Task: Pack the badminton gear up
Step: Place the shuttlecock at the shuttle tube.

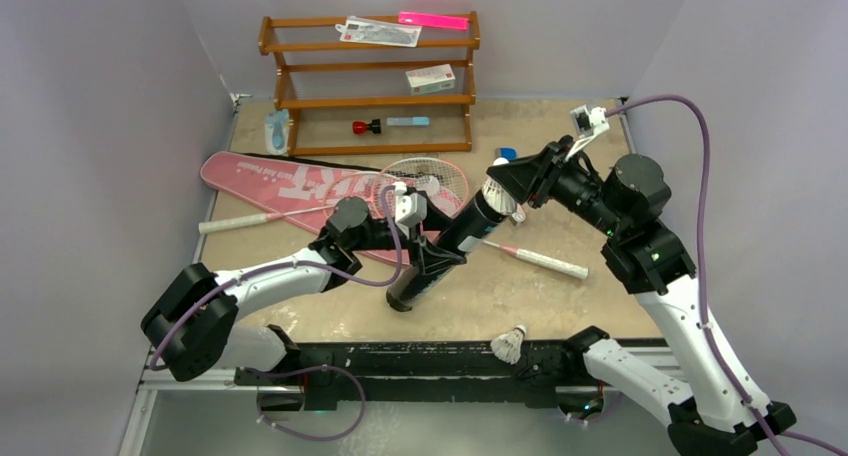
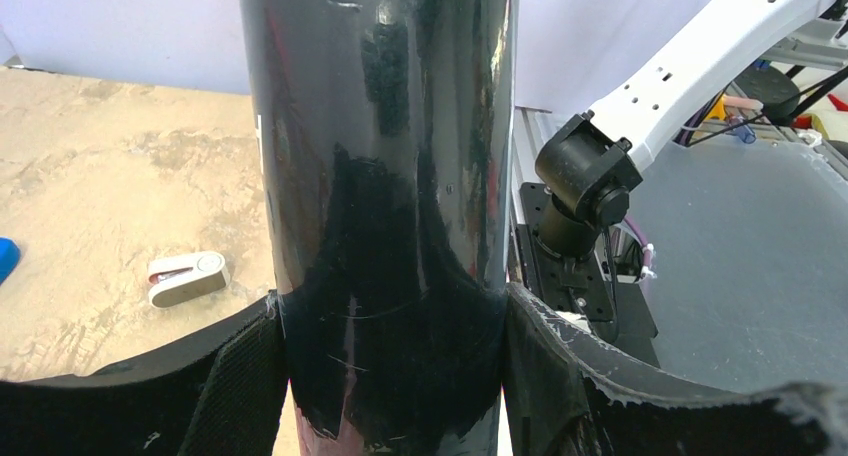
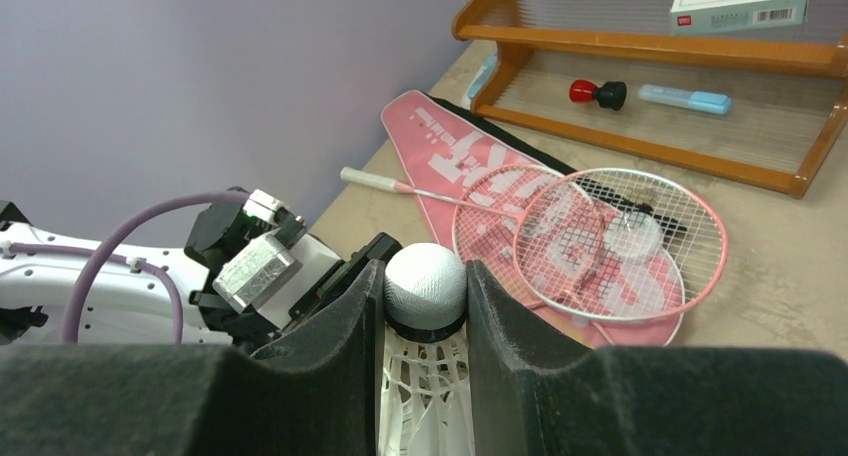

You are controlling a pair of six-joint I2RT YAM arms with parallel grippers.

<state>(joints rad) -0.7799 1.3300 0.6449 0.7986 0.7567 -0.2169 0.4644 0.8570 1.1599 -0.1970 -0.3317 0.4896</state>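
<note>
Above the tan table (image 1: 560, 296), the left gripper (image 1: 432, 261) clamps the tilted black tube (image 1: 470, 221) while the right gripper (image 1: 518, 183) pinches a shuttlecock (image 3: 425, 291) feathers-first at its upper mouth, so loading is under way, and the next move likely calls for aligning it and pushing straight in.

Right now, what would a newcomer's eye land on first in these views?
The long black tube slants across the middle of the table, clamped in the left gripper, while the right gripper holds a white shuttlecock at its far end. Behind it, two pink rackets lie with heads overlapping on the pink bag. A second shuttlecock sits alone at the near edge.
</note>
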